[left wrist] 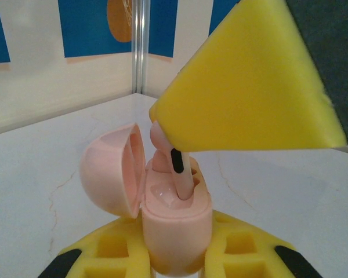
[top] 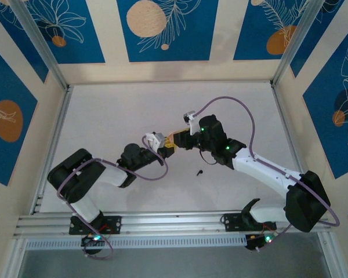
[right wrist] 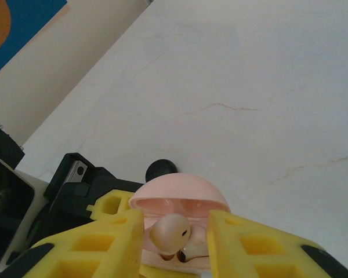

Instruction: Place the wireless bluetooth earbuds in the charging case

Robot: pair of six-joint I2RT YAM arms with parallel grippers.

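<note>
Earbuds: 2 tiny stemmed buds. The pink earbud (left wrist: 184, 179) is pale and glossy, with a rounded head and a short stem that has a black strip on its side. The black earbud (top: 199, 172) is a dark speck in the top view, too small for detail.
Case: charging case (left wrist: 177, 226) is pale pink, rounded and upright. Its lid (left wrist: 113, 171) is hinged open, swung left in the left wrist view.
Pink bud position: stem down inside a well of the case, head above the rim, slightly tilted, not fully seated.
Black bud position: loose on the table (top: 116, 116), near the grippers on their near-right side, apart from both.
Left gripper (left wrist: 175, 258): yellow fingers clamped on the lower body of the case from 2 sides, holding it upright.
Right gripper (right wrist: 175, 225): over the open case, yellow fingers parted, pink bud's head between them. A gap shows on 1 side of the bud; whether the other side touches, cannot tell. In the left wrist view 1 finger hangs over the bud's head and covers part of it.
Left arm: base near-left, upper link folded back, forearm running right to table centre.
Right arm: base near-right, reaching diagonally up-left, wrist turned down onto the case, purple cable (top: 243, 116) looping over it.
Meeting point: both grippers just beside each other at table centre.
</note>
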